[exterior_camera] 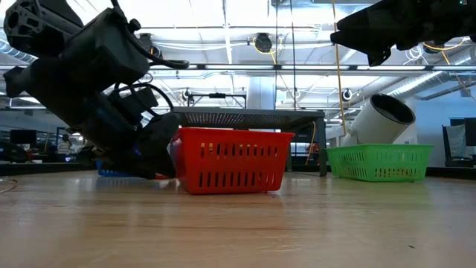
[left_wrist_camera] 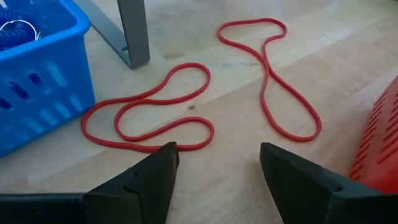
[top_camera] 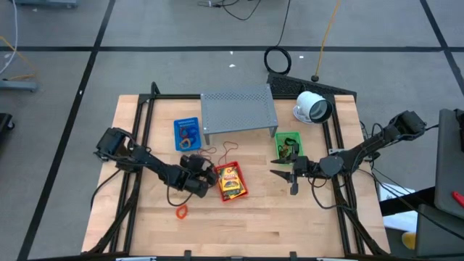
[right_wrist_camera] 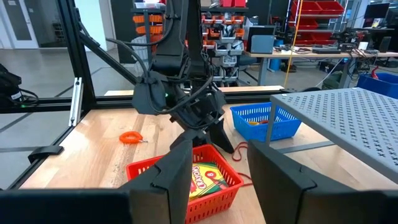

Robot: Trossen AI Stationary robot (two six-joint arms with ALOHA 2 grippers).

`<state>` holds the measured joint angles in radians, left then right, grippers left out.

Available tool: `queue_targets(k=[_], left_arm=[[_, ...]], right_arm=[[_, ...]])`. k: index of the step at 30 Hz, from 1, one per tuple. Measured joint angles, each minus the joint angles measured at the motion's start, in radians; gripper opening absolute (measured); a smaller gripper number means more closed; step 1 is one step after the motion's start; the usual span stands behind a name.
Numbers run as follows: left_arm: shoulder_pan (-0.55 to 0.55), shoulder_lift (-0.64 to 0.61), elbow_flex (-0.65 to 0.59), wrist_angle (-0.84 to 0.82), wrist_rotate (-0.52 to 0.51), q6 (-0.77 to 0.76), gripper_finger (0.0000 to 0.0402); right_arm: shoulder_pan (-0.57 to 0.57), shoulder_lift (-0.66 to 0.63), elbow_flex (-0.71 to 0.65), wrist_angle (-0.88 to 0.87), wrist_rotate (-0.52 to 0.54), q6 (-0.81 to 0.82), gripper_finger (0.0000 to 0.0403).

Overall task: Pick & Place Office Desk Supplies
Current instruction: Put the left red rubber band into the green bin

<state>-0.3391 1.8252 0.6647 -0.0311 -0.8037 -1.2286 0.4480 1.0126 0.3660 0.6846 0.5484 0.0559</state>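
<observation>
Two red rubber-band loops lie flat on the wooden table, one (left_wrist_camera: 149, 115) nearer the blue basket (left_wrist_camera: 34, 81), the other (left_wrist_camera: 273, 74) farther over. My left gripper (left_wrist_camera: 214, 155) is open just short of them, low over the table, between the blue basket (top_camera: 187, 134) and the red basket (top_camera: 230, 183). A yellow packet (right_wrist_camera: 205, 177) lies in the red basket. An orange loop (top_camera: 181, 212) lies near the front. My right gripper (top_camera: 284, 177) hangs open and empty beside the green basket (top_camera: 287, 147). My left gripper has one fingertip (left_wrist_camera: 163, 155) right at the near edge (left_wrist_camera: 152, 148) of the loop that lies nearer the blue basket. I cannot tell whether it touches the band. Nothing is between the fingers.
The grey perforated shelf (top_camera: 238, 109) stands at the back, and one of its legs (left_wrist_camera: 134, 31) is just beyond the loops. A white round device (top_camera: 312, 107) lies at the back right. Bare wood spreads along the front of the table (top_camera: 275, 225).
</observation>
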Motion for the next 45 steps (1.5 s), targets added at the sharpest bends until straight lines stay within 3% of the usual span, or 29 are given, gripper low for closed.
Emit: queue_targets(k=[5,12,24,30,39,45], left_arm=[[0.001,0.001,-0.001,-0.012,0.014,0.001,0.0193],[0.0,0.001,-0.002,-0.029,0.039,0.027,0.0017],[-0.003,-0.012,-0.002,-0.017,0.047,0.074,0.0002],[-0.009,-0.121,-0.004,-0.019,0.108,0.158,0.0001],[-0.007,-0.33,-0.001,-0.012,0.063,0.324,0.0001],[-0.007,-0.351,-0.001,-0.02,0.104,0.411,0.0011]], right_arm=[[0.0,0.0,0.0,0.0,0.0,0.0,0.0144],[0.0,0.0,0.0,0.0,0.0,0.0,0.0144],[0.0,0.0,0.0,0.0,0.0,0.0,0.0144],[0.0,0.0,0.0,0.0,0.0,0.0,0.0144],[0.0,0.0,0.0,0.0,0.0,0.0,0.0144],[0.0,0.0,0.0,-0.001,0.0,0.0,0.0144]])
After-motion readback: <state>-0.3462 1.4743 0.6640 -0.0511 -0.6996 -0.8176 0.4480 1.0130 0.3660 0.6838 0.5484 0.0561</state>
